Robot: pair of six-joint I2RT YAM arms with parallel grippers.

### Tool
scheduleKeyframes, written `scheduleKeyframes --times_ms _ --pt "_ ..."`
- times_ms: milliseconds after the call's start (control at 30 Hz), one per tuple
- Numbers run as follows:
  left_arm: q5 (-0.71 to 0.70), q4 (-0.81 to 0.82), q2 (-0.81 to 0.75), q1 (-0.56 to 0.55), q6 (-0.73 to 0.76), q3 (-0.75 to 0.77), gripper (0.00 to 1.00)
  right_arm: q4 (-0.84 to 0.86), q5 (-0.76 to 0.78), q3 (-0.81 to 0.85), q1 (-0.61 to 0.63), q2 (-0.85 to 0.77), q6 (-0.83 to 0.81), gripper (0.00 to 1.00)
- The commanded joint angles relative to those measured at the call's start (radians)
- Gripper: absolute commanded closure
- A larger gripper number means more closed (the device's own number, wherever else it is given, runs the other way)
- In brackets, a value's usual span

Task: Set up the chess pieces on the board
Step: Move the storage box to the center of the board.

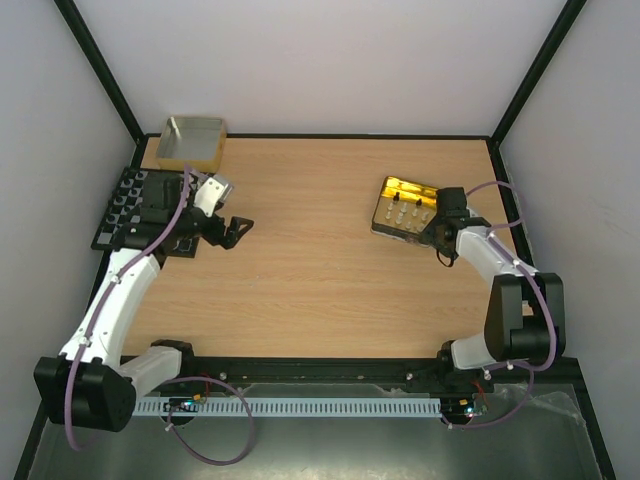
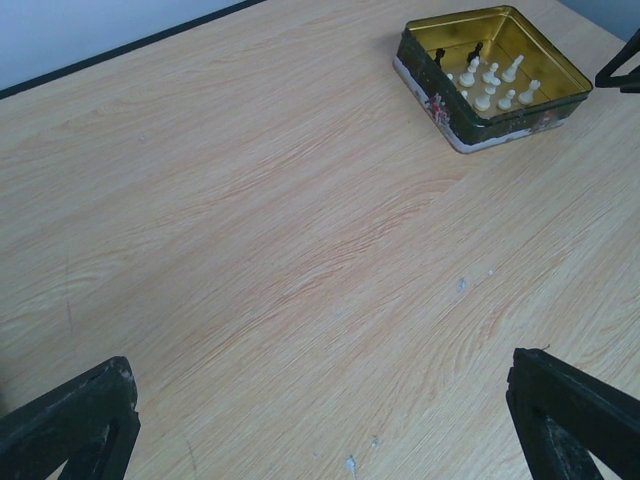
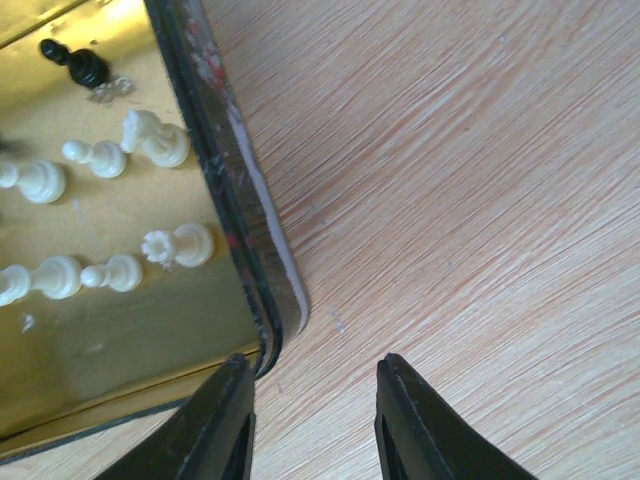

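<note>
No readable text, label, brand, number or sign anywhere.

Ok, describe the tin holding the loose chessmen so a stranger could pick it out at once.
On the wooden table, look at the right half, at the right arm's tip. The tin sits there: a shallow square box, shiny gold inside with dark outer walls, cream chessmen in it. The far-left box is dull grey, and the chessboard is flat.
</note>
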Motion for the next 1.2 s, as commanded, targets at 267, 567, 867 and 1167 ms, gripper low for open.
scheduleKeyframes --times_ms 267,567,867,1167 --pt "-0.032 -0.009 0.002 -0.004 0.018 0.008 0.00 -0.029 -0.061 0.349 0.172 0.193 -0.089 0.58" --pt "-0.039 0.023 0.054 -0.006 0.008 0.014 0.00 -0.136 0.002 0.817 0.189 0.574 -0.179 0.13" --pt "-0.051 0.049 0.086 -0.007 0.006 0.015 0.00 -0.142 -0.100 1.035 0.191 0.771 -0.221 0.20" --pt "-0.044 0.073 0.096 -0.007 -0.007 0.002 0.00 -0.085 -0.170 1.052 0.212 0.808 -0.232 0.23"
